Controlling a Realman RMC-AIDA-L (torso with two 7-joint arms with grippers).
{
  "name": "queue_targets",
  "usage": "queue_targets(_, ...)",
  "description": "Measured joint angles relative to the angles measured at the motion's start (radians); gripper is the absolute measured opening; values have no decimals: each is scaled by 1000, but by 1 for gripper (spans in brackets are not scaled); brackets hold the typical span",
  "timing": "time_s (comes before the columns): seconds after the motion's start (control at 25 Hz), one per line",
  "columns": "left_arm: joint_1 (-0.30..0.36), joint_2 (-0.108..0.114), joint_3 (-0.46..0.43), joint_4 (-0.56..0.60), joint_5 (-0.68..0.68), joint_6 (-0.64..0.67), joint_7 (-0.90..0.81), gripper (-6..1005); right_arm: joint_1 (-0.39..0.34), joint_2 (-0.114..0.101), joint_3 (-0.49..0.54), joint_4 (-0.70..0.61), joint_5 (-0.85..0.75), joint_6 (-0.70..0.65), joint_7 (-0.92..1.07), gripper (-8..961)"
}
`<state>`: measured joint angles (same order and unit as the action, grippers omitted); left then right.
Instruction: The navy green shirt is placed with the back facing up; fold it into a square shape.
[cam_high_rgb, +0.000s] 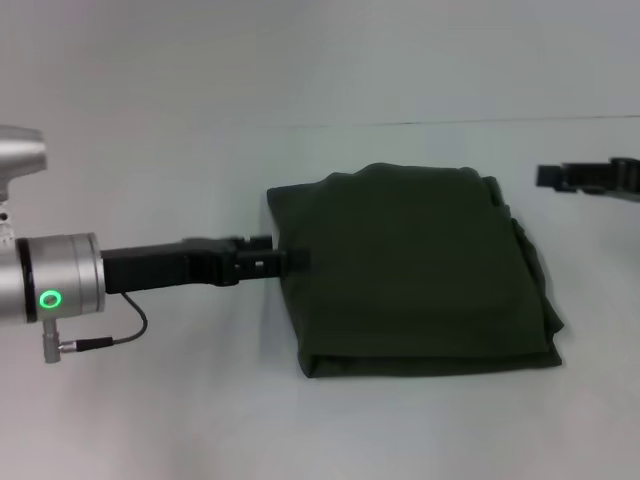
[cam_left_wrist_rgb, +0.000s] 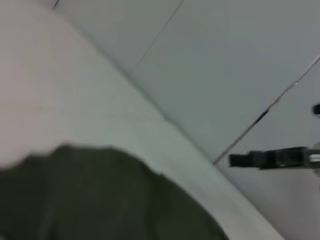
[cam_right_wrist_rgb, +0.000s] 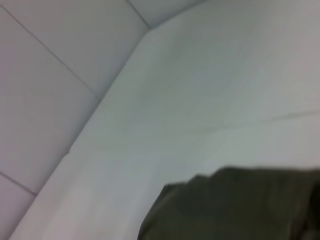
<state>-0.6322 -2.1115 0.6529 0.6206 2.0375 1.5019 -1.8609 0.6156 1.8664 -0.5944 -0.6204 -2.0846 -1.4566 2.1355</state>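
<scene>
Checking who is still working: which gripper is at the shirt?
The left gripper, at the folded navy green shirt's left edge; the right gripper hangs clear beyond its far-right corner.

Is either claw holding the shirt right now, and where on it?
The left claw is at the shirt's left edge, but a grip cannot be confirmed. The right claw is off to the right, holding nothing.

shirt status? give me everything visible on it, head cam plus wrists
The navy green shirt is dark olive cloth, plain on the side showing, with no lettering visible. It lies flat on the white table, folded into a rough square of stacked layers; layer edges show along its near and right sides, slightly offset. The left gripper reaches in level with its tip at the shirt's left edge; actual contact is unclear. The right gripper hangs apart, off the shirt's far right corner.
</scene>
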Motion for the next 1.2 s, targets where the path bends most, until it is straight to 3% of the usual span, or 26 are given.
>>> queue_targets(0.12,-28,14,3,-3,70,-15,-116,932,-11,-33,-8,26,-5,-40,30,594)
queue_targets(0.2,-44,20,3,-15,107,-43,-164,932,-18,-36,-9,33,-11,-42,43,599)
queue_targets(0.48,-114,30,10,-111,145,-96,-249,932,-23,-12,-10,33,-17,-43,-5,619)
queue_targets(0.68,-160,34,58,-129,161,-165,-390,933,-31,-6,-4,37,-17,-43,-104,832)
queue_targets(1.0,-196,44,132,-133,172,-277,-588,932,-51,-17,-4,28,-17,-62,-268,858)
queue_targets(1.2,-196,43,134,-139,205,-327,-622,932,-54,-21,-4,27,-16,-64,-304,859)
